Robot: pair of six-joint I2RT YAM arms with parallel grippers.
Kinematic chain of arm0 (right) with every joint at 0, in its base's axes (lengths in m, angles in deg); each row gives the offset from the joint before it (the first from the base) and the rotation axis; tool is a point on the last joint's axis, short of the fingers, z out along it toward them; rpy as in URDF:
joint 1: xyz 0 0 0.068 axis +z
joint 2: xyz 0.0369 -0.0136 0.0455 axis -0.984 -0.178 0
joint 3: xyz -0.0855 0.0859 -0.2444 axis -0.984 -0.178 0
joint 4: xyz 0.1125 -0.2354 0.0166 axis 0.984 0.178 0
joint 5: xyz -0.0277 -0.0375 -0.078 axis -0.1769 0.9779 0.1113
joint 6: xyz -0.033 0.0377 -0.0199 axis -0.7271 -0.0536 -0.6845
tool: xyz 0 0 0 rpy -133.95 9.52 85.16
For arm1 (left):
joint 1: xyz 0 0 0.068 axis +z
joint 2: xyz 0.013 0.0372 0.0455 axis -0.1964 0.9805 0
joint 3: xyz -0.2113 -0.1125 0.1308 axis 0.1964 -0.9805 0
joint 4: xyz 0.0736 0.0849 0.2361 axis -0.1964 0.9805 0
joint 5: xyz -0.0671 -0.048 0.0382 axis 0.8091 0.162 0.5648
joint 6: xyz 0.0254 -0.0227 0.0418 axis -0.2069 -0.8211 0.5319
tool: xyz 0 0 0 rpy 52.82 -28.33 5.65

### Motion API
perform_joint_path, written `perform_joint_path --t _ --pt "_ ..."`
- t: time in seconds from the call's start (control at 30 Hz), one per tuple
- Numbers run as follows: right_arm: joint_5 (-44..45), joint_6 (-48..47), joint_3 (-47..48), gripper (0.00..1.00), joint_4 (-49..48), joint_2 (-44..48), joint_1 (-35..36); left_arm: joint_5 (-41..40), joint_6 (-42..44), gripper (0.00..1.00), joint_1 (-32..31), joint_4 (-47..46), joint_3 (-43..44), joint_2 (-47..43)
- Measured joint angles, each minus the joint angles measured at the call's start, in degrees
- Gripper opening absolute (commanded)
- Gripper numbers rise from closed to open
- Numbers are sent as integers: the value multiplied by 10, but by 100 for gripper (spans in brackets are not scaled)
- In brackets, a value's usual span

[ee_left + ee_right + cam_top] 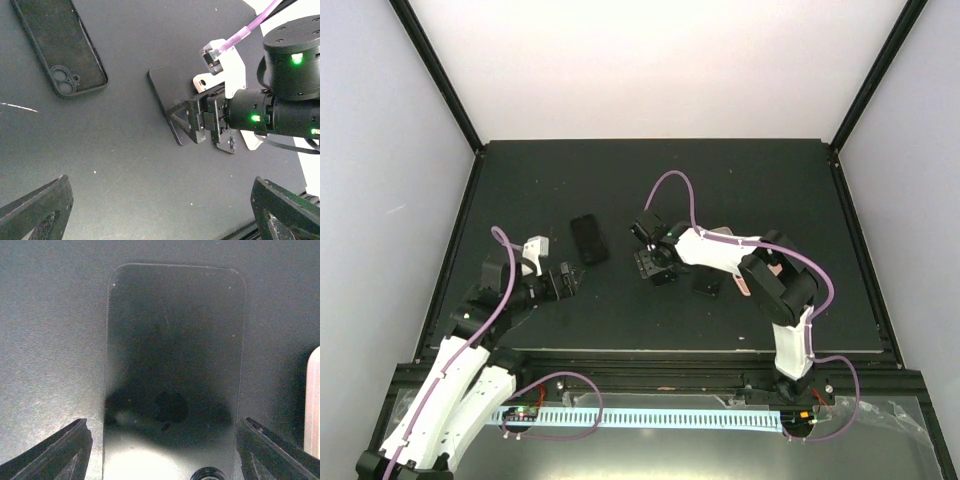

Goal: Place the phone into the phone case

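- The left end effector (160, 182) is wide open above the desk (720, 180) and grips nothing.
- One phone case (60, 47) lies flat on the desk.
- One phone (172, 365) lies flat to the right of the case, apart from it.
- The right end effector (162, 422) is open over the phone, one finger beside each long edge. In the left wrist view it hides part of the phone.
- Two end effectors in all.
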Motion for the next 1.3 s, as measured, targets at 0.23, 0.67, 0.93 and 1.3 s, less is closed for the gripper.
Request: perform_joint_path --t 0.23,0.67,0.93,1.3 --pt "13 -10 5 79 -2 -19 0 -5 -3 99 0 -10 0 13" --pt "24 -17 -4 82 -23 -21 0 -62 -5 97 0 -68 -5 132" --pt "23 -17 -11 79 -43 -21 -1 -108 -5 94 6 -103 46 241" --pt "26 -19 -58 74 -73 8 -3 -161 -10 70 15 -165 106 396"
